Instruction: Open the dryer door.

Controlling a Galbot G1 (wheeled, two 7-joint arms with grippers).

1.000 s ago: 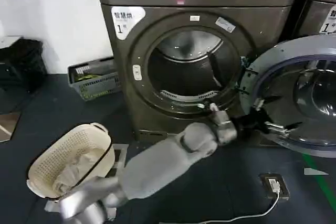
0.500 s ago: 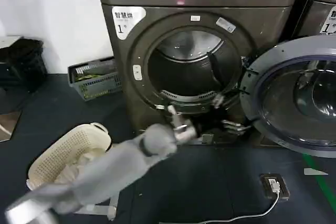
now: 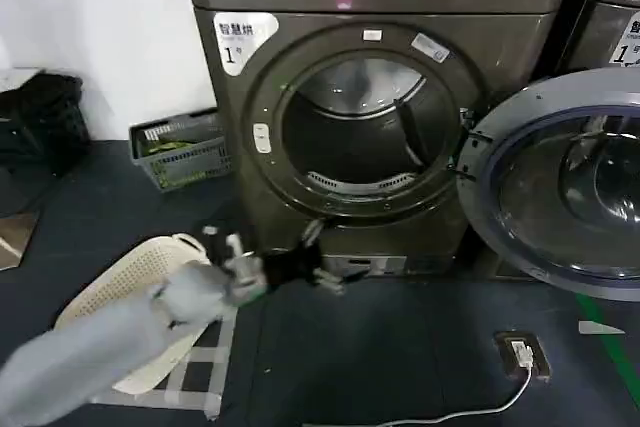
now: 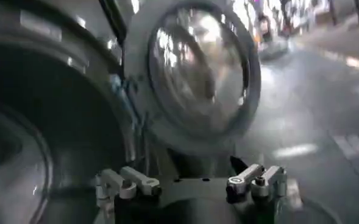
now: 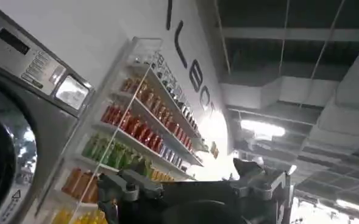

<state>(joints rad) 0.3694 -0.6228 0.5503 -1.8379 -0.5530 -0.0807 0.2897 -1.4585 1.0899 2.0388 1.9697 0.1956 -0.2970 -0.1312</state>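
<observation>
Dark laundry-room floor (image 3: 420,367), grey dryer (image 3: 370,97) straight ahead w/ its drum mouth fully exposed. Dryer door (image 3: 565,182) stands swung wide to the right of the opening, hinged at the right edge, pale grey inner rim facing out around dark glass; from my left wrist the same door (image 4: 197,73) shows as a big round pane beside the dark drum. My left hand (image 3: 318,255) hangs low in front of the machine's base panel, just under the opening, well apart from the door; fingers (image 4: 133,181) spread apart, nothing between them. Arm stretches in from lower left over a cream laundry basket (image 3: 150,267) on the floor. Right hand (image 5: 197,189) points up toward a ceiling and shelves of bottles (image 5: 136,131), fingers apart, holding nothing.
</observation>
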